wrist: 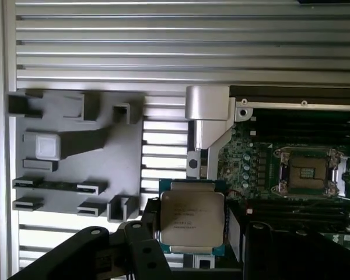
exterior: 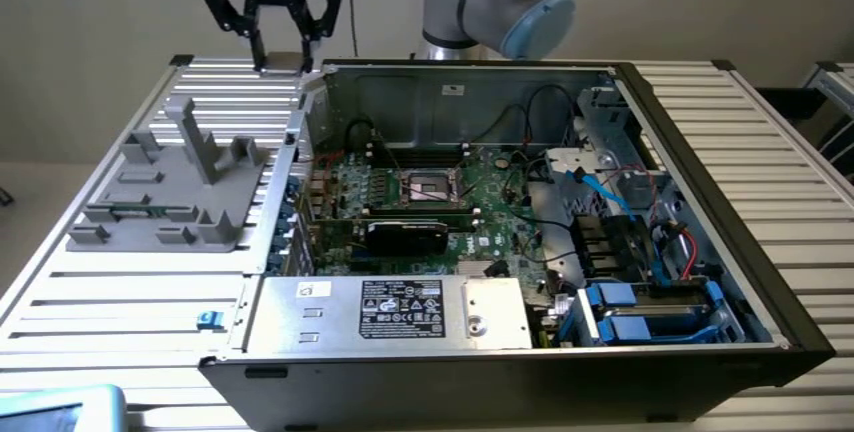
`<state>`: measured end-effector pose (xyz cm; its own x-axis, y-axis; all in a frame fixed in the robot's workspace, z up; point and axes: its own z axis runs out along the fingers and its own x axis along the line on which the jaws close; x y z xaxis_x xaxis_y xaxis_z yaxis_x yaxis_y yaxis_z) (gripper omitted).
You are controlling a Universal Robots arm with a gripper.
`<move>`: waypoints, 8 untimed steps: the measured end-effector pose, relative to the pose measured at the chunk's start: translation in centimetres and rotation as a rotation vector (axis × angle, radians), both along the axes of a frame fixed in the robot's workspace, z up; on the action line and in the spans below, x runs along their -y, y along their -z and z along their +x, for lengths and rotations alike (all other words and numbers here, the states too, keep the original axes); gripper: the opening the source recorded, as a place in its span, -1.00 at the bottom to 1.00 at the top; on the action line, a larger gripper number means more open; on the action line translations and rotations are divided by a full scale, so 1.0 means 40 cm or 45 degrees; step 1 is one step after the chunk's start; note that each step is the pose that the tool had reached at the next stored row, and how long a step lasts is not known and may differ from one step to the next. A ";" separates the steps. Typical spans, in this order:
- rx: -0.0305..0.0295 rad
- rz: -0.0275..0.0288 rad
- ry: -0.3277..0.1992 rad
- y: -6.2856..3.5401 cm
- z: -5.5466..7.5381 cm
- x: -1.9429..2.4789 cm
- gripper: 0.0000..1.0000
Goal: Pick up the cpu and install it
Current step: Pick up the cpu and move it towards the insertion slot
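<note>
As the hand grips the chip by its sides, it seems light, stiff and easily hurt. Its thin sides look like the safe place to hold.

Soft, uneven light, no hard shadows anywhere. Wrist view: slatted table blows out near-white just beside the jaws, while the cpu between them shows only a dull sheen, no glare. Exterior view: gripper reads as a black silhouette against the pale wall; PC case interior below the jaws stays dim.
</note>
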<state>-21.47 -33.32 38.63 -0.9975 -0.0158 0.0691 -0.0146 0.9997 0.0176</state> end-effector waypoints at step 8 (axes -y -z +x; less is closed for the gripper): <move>0.0529 0.0001 0.000 0.002 0.061 0.003 0.11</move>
